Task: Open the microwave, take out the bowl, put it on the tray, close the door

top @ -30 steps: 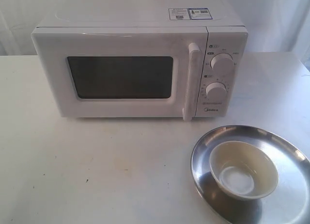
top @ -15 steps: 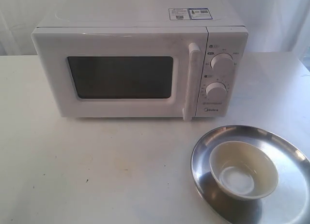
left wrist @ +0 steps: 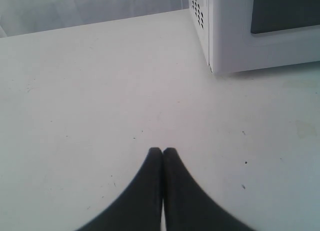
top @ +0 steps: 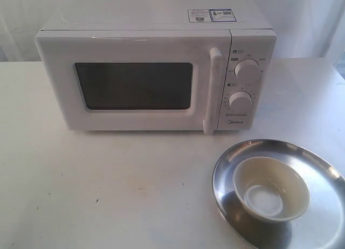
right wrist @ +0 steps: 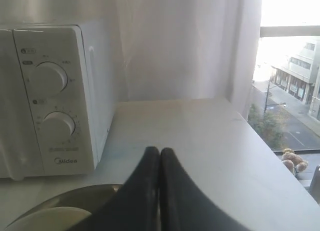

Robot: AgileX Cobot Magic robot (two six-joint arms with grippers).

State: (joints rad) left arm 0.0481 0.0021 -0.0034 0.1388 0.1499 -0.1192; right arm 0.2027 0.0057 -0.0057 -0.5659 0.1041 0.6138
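The white microwave (top: 156, 71) stands at the back of the table, its door (top: 135, 84) shut flush, with the bar handle (top: 214, 90) beside two knobs (top: 247, 71). A cream bowl (top: 270, 188) sits upright in the shiny silver tray (top: 323, 168) at the front right. Neither arm shows in the exterior view. My left gripper (left wrist: 162, 151) is shut and empty over bare table, near the microwave's corner (left wrist: 215, 51). My right gripper (right wrist: 159, 150) is shut and empty above the tray (right wrist: 75, 196) and the bowl's rim (right wrist: 45, 220), beside the microwave's control panel (right wrist: 50, 96).
The white table (top: 108, 184) spreads in front of and left of the microwave. In the right wrist view a white curtain (right wrist: 175, 41) hangs behind the table's far edge, and a window (right wrist: 290, 91) opens past the table's side edge.
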